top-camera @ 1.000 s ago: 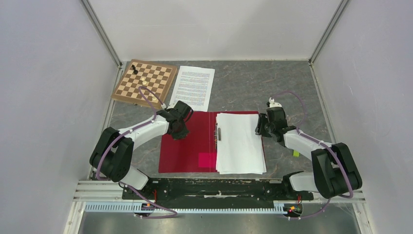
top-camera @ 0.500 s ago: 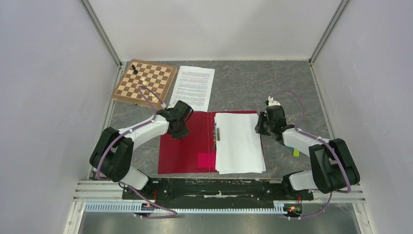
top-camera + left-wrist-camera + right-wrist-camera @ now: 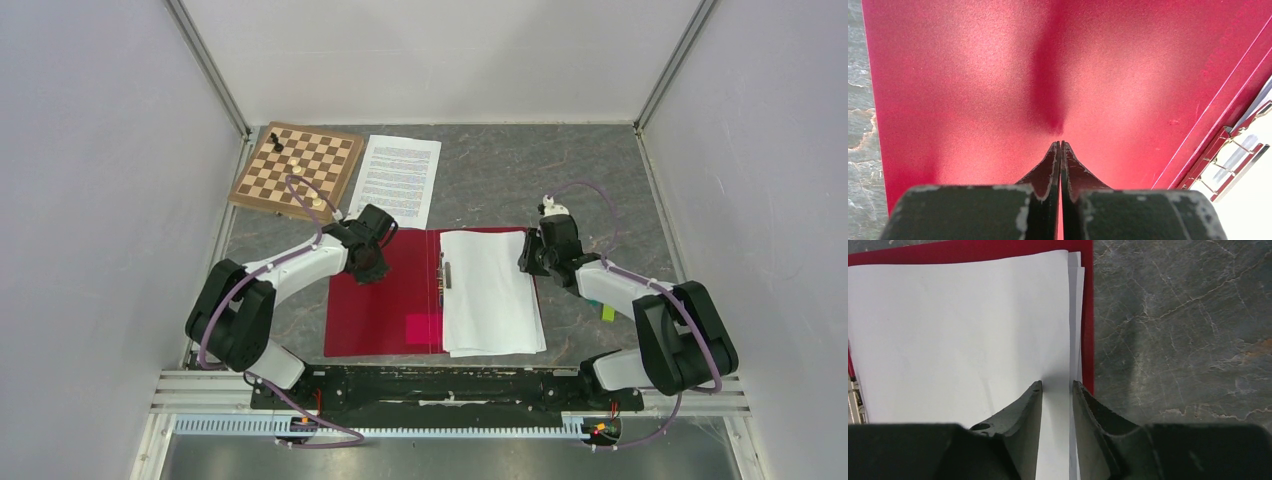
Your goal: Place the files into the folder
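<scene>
Files: the stack of white paper sheets lies on the right half of the open folder, its right edges slightly fanned. One white sheet printed with black text lies outside, on the table beyond the folder.
Folder: the flat crimson binder folder lies open near the arms, with a metal clip at its spine and a pink patch on the left half.
Right gripper: your jaws stand a narrow gap apart, tips down at the stack's right edge, nothing pinched between them.
Left gripper: closed tight, tips just above the bare left cover.
Step in hand: likely squaring the stack inside the folder.
Doing it well: nudge the fanned edges gently toward the clip, low and flat, so the top sheet does not buckle; hold the cover down meanwhile.
Around: a brown-and-white chessboard sits at the far left, beside the printed sheet.
In the way: nothing blocks the stack, but the printed sheet lies just beyond the folder, so fetching it means a further reach.
</scene>
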